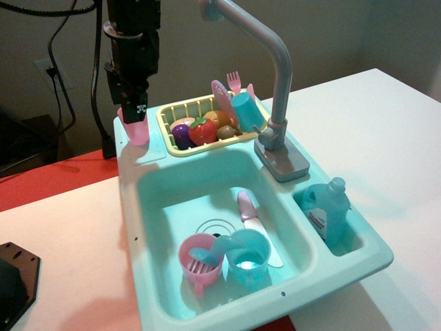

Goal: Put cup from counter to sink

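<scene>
- The cup (137,128) is a small plain pink tumbler without a handle, slightly translucent, its top hidden by the gripper.
- It is at the far-left corner of the counter (141,164), left of the faucet (272,89) and just beside the yellow basket (172,114).
- The black gripper (133,110) comes down from above, its fingers open at the cup's upper part.
- In front of the faucet, the sink (165,227) holds a pink handled cup (200,263), a blue cup (247,258) and a knife (255,224).
- Right of the faucet's base, a blue bottle (326,210) stands in the side compartment.
</scene>
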{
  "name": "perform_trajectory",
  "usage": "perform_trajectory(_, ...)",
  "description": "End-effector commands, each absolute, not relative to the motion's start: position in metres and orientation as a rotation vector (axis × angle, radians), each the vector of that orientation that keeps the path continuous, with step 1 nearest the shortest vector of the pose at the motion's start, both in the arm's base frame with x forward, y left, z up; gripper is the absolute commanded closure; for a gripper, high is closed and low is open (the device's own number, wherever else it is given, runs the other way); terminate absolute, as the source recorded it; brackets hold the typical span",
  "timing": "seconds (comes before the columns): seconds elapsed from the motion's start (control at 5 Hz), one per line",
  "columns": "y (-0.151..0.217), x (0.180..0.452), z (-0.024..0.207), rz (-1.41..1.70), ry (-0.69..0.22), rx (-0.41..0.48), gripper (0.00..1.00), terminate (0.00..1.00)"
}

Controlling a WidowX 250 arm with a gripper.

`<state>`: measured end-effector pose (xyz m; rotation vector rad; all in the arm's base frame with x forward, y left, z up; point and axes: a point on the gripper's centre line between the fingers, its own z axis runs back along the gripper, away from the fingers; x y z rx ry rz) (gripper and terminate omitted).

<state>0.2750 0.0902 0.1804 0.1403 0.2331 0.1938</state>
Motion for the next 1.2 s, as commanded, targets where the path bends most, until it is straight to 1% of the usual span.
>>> perform_trajectory(0.0,0.090,0.275,0.180,0.194,0.233,0.140,0.00,0.00)
perform_trajectory(0.2,0.091,0.285,0.173,0.205,0.238,0.125,0.00,0.00)
perform_trajectory(0.4,0.092,0.285,0.163,0.221,0.256,0.136,0.00,0.00)
perform_trajectory(0.6,0.091,0.279,0.159,0.232,0.228,0.145,1.00,0.00)
perform_trajectory(1.0,0.089,0.274,0.159,0.231,0.217,0.150,1.00,0.00)
